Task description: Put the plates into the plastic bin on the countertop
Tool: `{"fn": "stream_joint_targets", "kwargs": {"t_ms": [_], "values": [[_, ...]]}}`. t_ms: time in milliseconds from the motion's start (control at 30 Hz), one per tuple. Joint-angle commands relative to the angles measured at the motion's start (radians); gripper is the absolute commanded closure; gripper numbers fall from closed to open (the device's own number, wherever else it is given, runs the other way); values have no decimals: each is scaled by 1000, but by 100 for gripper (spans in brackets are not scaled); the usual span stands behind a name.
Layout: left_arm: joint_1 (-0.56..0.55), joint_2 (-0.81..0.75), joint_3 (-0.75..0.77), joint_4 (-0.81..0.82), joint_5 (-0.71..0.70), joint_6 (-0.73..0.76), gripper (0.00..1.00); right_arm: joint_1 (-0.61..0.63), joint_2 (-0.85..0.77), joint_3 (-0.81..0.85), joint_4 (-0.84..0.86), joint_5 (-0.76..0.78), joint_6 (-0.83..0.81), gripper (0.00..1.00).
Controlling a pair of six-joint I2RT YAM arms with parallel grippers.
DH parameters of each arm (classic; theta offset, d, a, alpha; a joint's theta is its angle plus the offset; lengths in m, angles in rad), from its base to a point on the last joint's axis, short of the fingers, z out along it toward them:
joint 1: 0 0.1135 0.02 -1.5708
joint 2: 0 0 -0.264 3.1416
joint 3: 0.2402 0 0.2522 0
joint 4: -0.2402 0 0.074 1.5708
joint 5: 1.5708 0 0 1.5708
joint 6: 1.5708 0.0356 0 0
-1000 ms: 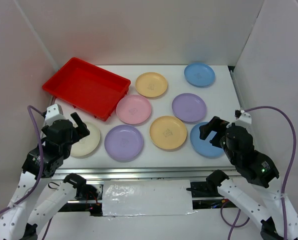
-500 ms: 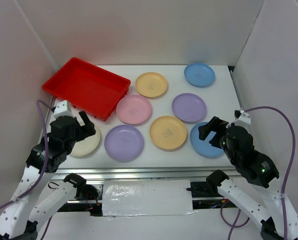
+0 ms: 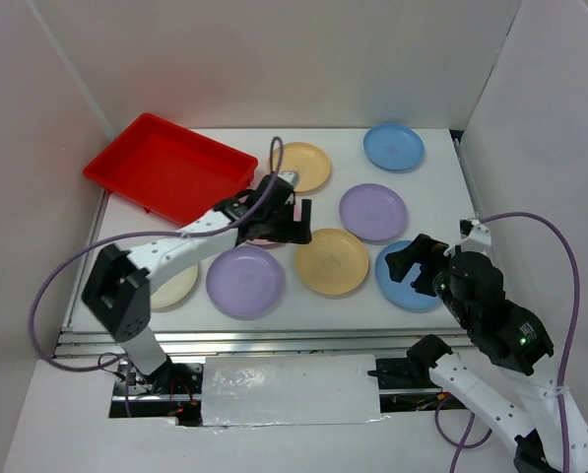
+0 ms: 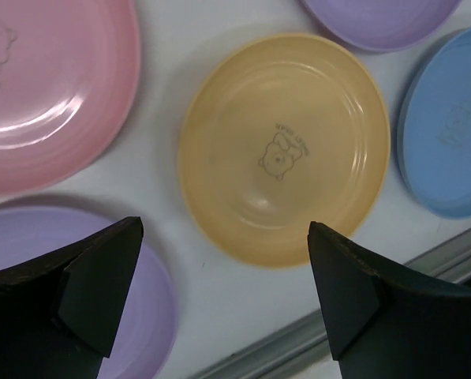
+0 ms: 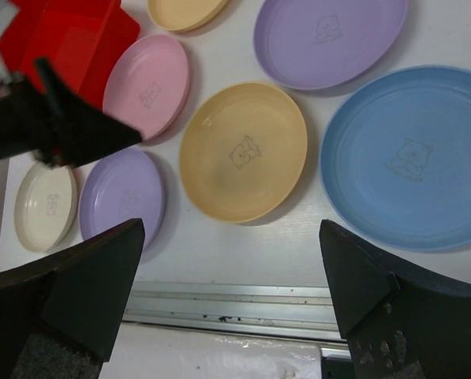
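Left jaws: apart, the dark fingers (image 4: 101, 284) set wide, holding nothing, at the end of the left arm (image 3: 175, 251), which reaches over the middle of the table (image 3: 436, 197). Below the gap between them and slightly ahead lies the near orange-yellow plate (image 4: 286, 150), flat, with its centre mark facing up. The pink plate (image 4: 38, 87) is ahead of the left finger, and the near purple plate (image 4: 30, 260) is partly under that finger. The near blue plate (image 4: 448, 134) lies out past the right finger, and the far purple plate (image 4: 385, 16) is farther ahead on that side. Right jaws: apart, holding nothing, with fingers (image 5: 369, 292) over the table's front metal rail (image 5: 219, 304). The near blue plate is ahead of the right finger, the near orange-yellow plate ahead of the gap, and the cream plate (image 5: 46, 201) is off beyond the left finger. Well beyond both pairs of jaws lie the far orange-yellow plate (image 3: 303, 166) and the far blue plate (image 3: 393, 146). Plastic bin (image 3: 170, 169): red, with a low rim, set at an angle to the left of the left jaws and apart from them. Eight plates counted, all flat on the table outside the bin, none overlapping.
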Motion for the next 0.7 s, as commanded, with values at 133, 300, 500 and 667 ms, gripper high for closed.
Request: {"fn": "stream_joint_targets", "kwargs": {"t_ms": [133, 300, 500, 667], "values": [[-53, 235, 160, 11, -71, -35, 3, 21, -29, -25, 20, -71, 6, 0], [-74, 366, 229, -61, -118, -82, 12, 22, -14, -20, 15, -82, -1, 0], [-85, 406, 210, -67, -173, -102, 23, 25, -18, -33, 28, -89, -1, 0], [-88, 426, 171, -46, -164, -110, 35, 27, -14, -36, 34, -94, 3, 0]]}}
